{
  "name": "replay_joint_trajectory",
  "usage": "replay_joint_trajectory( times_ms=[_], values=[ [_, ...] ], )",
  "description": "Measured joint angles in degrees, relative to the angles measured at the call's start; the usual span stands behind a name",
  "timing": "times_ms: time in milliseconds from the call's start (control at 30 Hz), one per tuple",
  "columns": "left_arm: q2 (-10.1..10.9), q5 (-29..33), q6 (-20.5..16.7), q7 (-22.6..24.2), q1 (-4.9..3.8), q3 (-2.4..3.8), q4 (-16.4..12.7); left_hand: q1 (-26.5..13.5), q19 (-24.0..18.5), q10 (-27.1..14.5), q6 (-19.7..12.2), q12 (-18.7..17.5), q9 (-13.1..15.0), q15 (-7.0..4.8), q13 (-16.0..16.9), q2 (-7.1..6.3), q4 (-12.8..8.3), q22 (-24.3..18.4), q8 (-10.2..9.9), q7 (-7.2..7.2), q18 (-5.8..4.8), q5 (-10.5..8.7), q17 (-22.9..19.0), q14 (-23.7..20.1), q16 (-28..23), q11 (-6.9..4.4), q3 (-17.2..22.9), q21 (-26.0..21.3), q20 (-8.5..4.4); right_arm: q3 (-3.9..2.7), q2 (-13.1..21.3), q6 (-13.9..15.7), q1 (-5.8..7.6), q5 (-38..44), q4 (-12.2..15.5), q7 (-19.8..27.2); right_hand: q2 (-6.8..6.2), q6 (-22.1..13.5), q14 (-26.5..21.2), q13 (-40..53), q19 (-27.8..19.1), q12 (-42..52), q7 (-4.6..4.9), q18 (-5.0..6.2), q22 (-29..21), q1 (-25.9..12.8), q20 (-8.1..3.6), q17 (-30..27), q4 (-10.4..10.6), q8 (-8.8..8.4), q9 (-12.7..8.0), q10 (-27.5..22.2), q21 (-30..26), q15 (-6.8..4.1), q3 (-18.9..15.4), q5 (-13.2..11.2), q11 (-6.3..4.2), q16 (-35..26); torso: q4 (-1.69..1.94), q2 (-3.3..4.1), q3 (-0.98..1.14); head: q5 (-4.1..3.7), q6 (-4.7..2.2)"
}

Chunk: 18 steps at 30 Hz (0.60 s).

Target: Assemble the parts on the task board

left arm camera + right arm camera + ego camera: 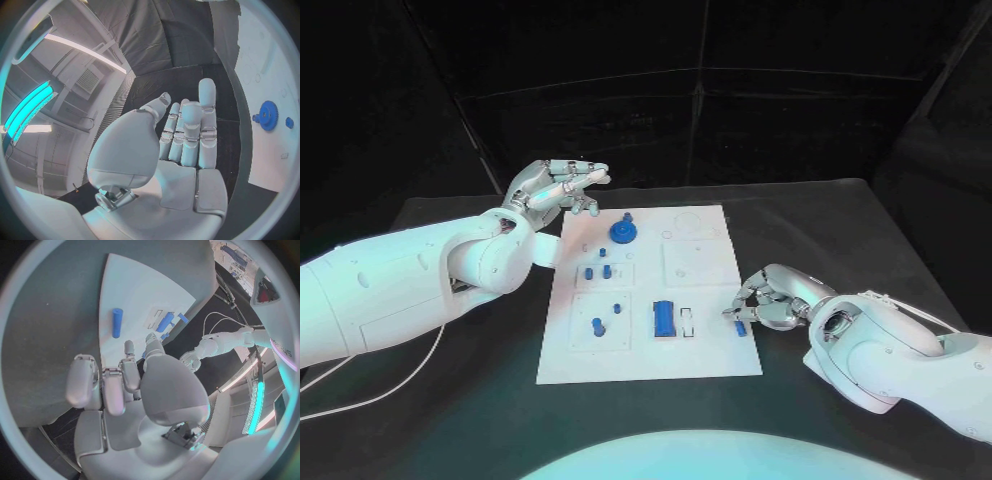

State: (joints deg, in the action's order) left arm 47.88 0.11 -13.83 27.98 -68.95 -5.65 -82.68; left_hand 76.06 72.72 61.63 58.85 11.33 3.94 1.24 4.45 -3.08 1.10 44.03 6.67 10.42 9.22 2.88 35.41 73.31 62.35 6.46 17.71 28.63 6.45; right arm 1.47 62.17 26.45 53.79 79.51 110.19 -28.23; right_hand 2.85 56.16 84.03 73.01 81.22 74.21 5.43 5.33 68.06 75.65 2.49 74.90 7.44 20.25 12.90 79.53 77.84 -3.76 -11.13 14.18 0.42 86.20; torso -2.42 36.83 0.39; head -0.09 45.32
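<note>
Right hand point(764, 303): lower right of the head view, at the board's point(646, 365) edge, fingers curled over a small blue piece point(740, 327); whether it holds it, I cannot tell.
Left hand point(557, 188): upper left, raised, fingers apart, holding nothing.
Advice: settle the fingertips squarely on the piece before lifting; keep clear of the blue block point(665, 319).

A black table point(848, 215) spreads across the scene, covered in dark cloth. Behind it hangs a black curtain backdrop point(733, 110). A thin white cable point(358, 385) trails over the table near its left edge.
</note>
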Motion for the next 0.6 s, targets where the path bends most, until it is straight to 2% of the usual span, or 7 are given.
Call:
replay_joint_trajectory(
  times_ms=[233, 600],
  values=[
    [0.0, 0.0, 0.0, 0.0, 0.0, -0.03, 0.1, 0.0, 0.0, 0.0, 0.0, 0.0, 0.0, 0.0, 0.0, 0.0, 0.0, 0.0, 0.0, 0.0, 0.0, 0.0, 0.0, 0.0, 0.0, 0.0, 0.0, 0.0, 0.0, 0.04, -0.3, -2.4, 0.03, 0.8, -1.7, 0.0, 0.2, 0.6, -0.1, 0.0, -0.1, -0.2, -0.19, 0.0, -0.2, 0.7, 0.28, 0.0, -0.2, -0.3, 0.0, -0.1, 0.0, 0.09, -0.1, 0.0, 0.1, 0.0, -0.07, 0.01, 0.1, -0.56, 0.2],
    [-0.1, 0.0, 0.1, 0.0, 0.01, -0.19, 0.2, 0.0, 0.0, 0.0, 0.0, 0.2, 0.0, 0.0, 0.0, 0.0, -0.2, 0.0, 0.0, 0.0, 0.0, 0.0, 0.0, 0.0, 0.0, 0.0, 0.2, 0.0, 0.0, 0.05, -1.4, -5.2, -0.04, 4.3, -2.8, -0.9, 0.2, 1.2, -0.1, -0.1, -0.1, -0.4, -0.34, 0.0, -0.3, 0.7, 0.28, 0.0, -0.3, -0.5, 0.0, -0.2, 0.0, 0.09, -0.7, -0.3, 0.2, 0.0, 0.14, -0.03, 0.01, -1.1, 0.35]
  ],
)
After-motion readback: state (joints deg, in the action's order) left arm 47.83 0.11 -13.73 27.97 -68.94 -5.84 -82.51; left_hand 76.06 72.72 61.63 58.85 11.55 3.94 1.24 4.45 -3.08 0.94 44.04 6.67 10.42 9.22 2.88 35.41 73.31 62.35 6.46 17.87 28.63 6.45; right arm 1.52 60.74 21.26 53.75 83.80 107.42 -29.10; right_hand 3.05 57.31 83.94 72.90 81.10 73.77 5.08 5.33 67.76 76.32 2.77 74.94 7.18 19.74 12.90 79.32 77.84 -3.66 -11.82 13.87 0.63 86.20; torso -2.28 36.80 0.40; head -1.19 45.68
